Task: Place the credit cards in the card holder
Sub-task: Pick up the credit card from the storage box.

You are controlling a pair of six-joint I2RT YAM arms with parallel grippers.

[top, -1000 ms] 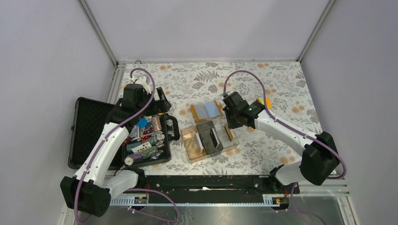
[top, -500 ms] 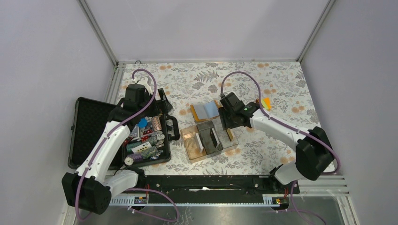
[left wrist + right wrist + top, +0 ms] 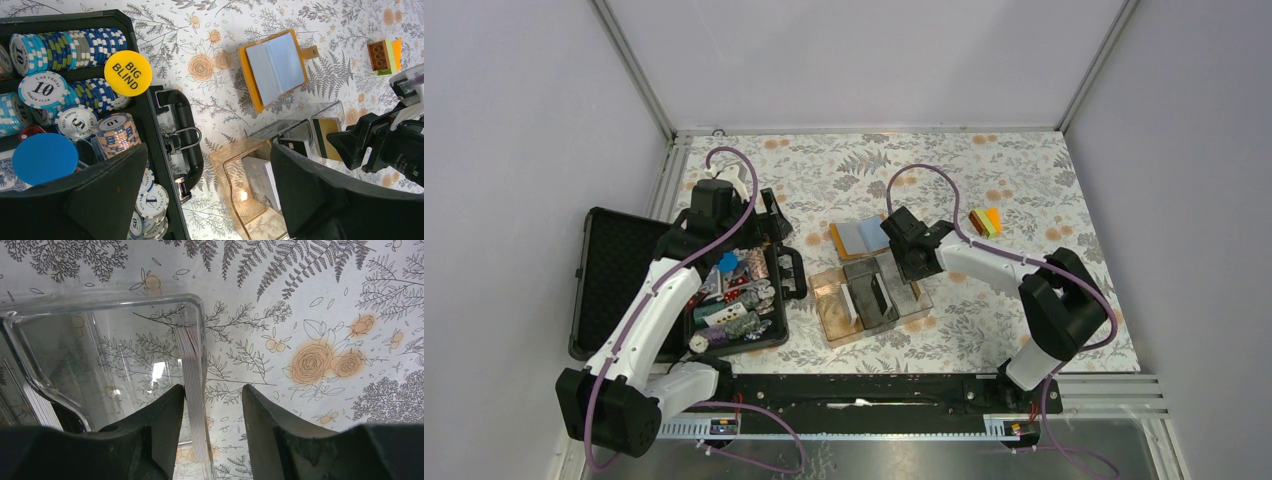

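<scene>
Orange card holder (image 3: 253, 87), floral table (image 3: 1024, 180)

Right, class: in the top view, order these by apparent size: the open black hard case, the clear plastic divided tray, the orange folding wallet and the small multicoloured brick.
1. open black hard case
2. clear plastic divided tray
3. orange folding wallet
4. small multicoloured brick
All lie on one table, so nearness hardly matters.

One card holder (image 3: 250, 75), one clear tray (image 3: 235, 155), one black case (image 3: 614, 280) — one yellow chip (image 3: 128, 73).

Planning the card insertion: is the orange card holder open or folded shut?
Open. The card holder lies spread flat, its pale inner side facing up with a fold line down the middle and an orange border around it.
</scene>
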